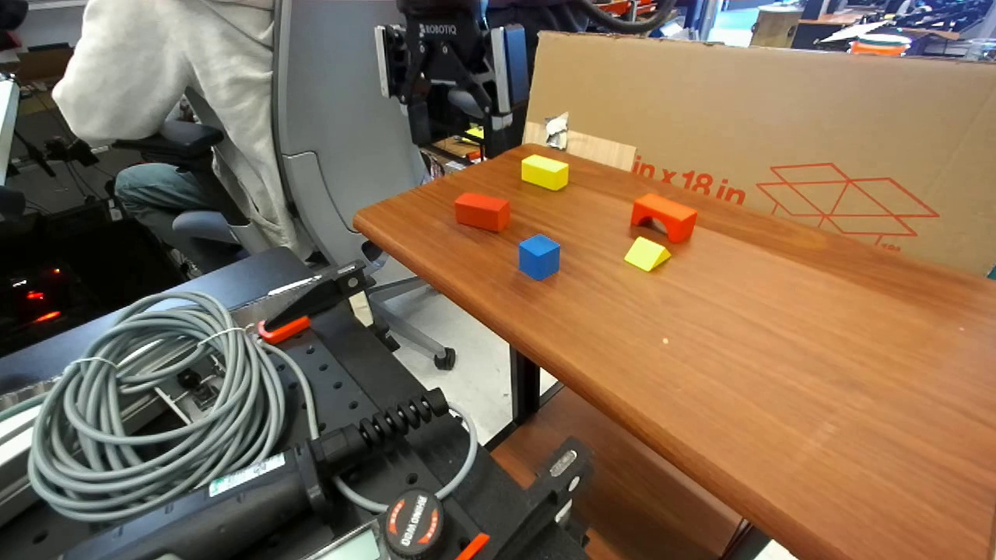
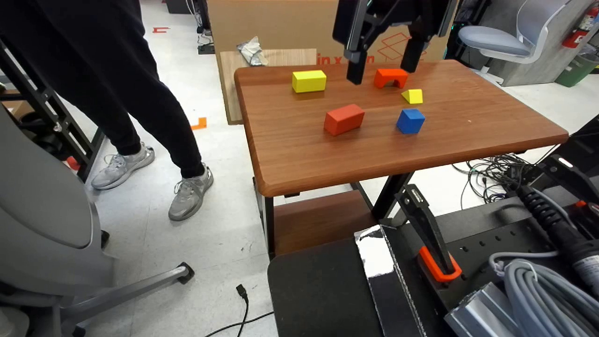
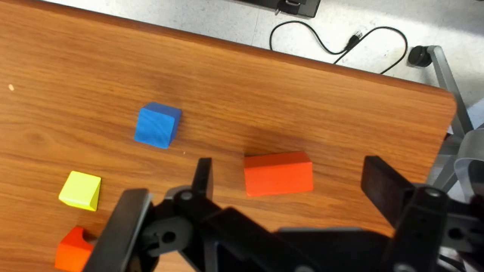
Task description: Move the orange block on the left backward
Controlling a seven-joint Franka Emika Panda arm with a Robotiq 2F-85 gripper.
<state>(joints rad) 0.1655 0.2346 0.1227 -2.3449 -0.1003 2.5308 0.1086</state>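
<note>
Nearest, one grey cable coil point(image 1: 261, 398) lies on a perforated black plate point(image 1: 350, 350). Beyond, a wood-grain tabletop point(image 1: 747, 373) bears five smooth pieces: one blue cube point(image 1: 538, 257), one yellow triangular prism point(image 1: 646, 254), one orange arch point(image 1: 664, 209), one orange-red rectangular block point(image 1: 482, 212) left of the cube in both exterior views, one yellow rectangular block point(image 1: 545, 173). The Robotiq gripper point(image 1: 459, 128) hangs above, jaws wide apart. Farther off, one green bin point(image 2: 576, 71); contents not discernible.

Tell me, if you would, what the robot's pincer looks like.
The black mechanical pincer has angular black linkage bars, silvery-grey outer plates, blocky black fingertips and white "ROBOTIQ" lettering. A thick dark cable in an exterior view may be the robot's.
</note>
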